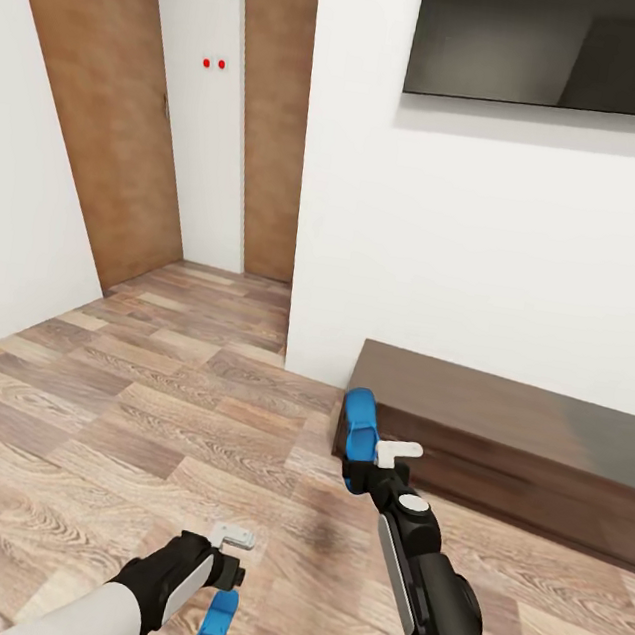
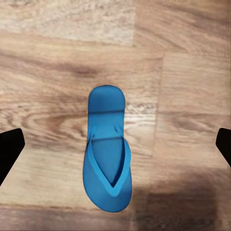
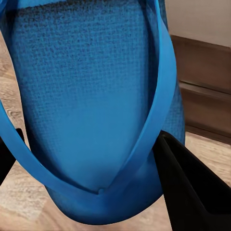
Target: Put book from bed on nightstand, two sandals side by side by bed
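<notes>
One bright blue sandal (image 2: 108, 149) lies flat on the wood floor, strap side up. My left gripper (image 2: 116, 147) hovers above it, open, with a dark fingertip (image 2: 9, 149) far out on each side. In the head view this sandal (image 1: 213, 631) lies at the frame's lower edge, just under the left gripper (image 1: 225, 577). My right gripper (image 1: 362, 465) is shut on the other blue sandal (image 1: 359, 419) and holds it in the air with its heel end up. Up close, that sandal (image 3: 91, 110) sits against a black finger (image 3: 192, 187). The book, the bed and the nightstand are out of view.
A long low dark-brown bench (image 1: 511, 446) runs along the white wall on the right, under a wall-mounted dark screen (image 1: 562, 49). Tan wooden doors (image 1: 112, 127) flank a short hallway at the back left. A white wall corner (image 1: 291, 253) juts out ahead. Wood-plank floor (image 1: 122, 411) spreads to the left.
</notes>
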Available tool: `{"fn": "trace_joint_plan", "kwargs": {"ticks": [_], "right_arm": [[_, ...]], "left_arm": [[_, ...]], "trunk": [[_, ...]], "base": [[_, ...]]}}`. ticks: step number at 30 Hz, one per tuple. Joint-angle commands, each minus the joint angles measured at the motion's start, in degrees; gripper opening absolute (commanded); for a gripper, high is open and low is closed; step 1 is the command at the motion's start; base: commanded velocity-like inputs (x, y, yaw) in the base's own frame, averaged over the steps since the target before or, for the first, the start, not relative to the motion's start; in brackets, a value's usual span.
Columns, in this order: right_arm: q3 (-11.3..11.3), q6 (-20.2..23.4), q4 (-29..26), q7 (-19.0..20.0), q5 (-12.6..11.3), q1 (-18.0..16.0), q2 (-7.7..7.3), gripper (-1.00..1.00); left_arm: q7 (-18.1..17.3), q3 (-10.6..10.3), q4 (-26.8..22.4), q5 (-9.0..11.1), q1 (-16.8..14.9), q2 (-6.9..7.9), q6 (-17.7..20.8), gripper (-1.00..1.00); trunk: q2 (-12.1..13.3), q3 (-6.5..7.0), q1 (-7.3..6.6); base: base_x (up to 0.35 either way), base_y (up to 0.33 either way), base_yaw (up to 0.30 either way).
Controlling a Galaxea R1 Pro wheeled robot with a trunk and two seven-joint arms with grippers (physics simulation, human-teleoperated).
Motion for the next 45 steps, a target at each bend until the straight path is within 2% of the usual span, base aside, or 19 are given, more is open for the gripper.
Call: {"fn": "trace_joint_plan", "kwargs": {"ticks": [1,8,33,42,45], "right_arm": [[0.1,0.4,-0.1,-0.4,0.1,0.0,0.00,-1.00],[0.1,0.4,-0.1,-0.4,0.0,0.0,0.00,-1.00],[0.1,0.4,0.2,-0.5,0.0,0.0,0.00,-1.00],[0.1,0.4,0.2,-0.5,0.1,0.0,0.00,-1.00],[0.1,0.4,0.2,-0.5,0.1,0.0,0.00,-1.00]], "left_arm": [[0.3,-0.5,-0.1,0.6,0.0,0.05,-0.1,1.00],[0.0,-0.5,0.0,0.5,0.0,0.10,-1.5,1.00],[0.1,-0.4,-1.0,0.5,-0.1,0.39,-2.2,1.00],[-0.7,-0.3,-3.7,0.8,-0.1,1.90,-1.9,1.00],[-1.4,-0.3,-4.7,2.5,-0.2,2.63,-1.9,1.00]], "trunk": [[-0.4,-0.24,0.21],[-0.5,-1.79,0.39],[-0.9,-7.33,1.04],[-1.0,-9.32,1.27],[-1.0,-9.98,1.35]], "base": [[0.000,0.000,0.000],[0.000,0.000,0.000],[0.000,0.000,0.000],[0.000,0.000,0.000],[0.000,0.000,0.000]]}}
